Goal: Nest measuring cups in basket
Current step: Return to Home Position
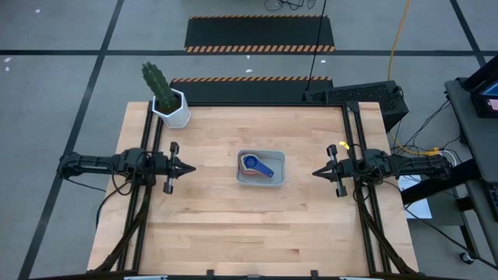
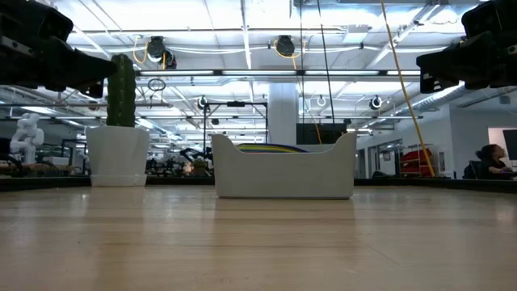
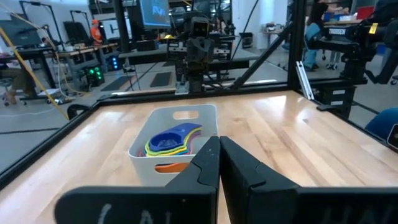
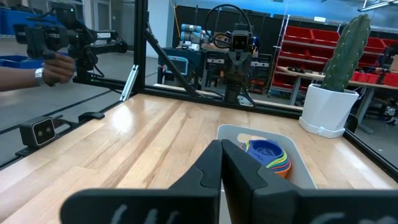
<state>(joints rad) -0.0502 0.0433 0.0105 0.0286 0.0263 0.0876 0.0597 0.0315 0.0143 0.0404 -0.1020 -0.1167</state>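
Note:
The pale grey-blue basket (image 1: 261,169) stands at the table's middle, resting flat on its bottom (image 2: 283,168). Inside it the measuring cups (image 1: 257,165) lie nested in one stack, a blue one on top, with yellow, green and orange rims showing below (image 3: 171,143) (image 4: 268,155). My left gripper (image 1: 191,166) hovers shut at the table's left, pointing level at the basket. My right gripper (image 1: 316,172) hovers shut at the right, also pointing level at the basket. Both are well clear of it.
A white hexagonal pot with a green cactus (image 1: 169,101) stands at the far left corner of the table. Black frame rails (image 1: 152,132) run along the left and right sides. A person's hand (image 4: 53,67) shows beyond the table in the right wrist view.

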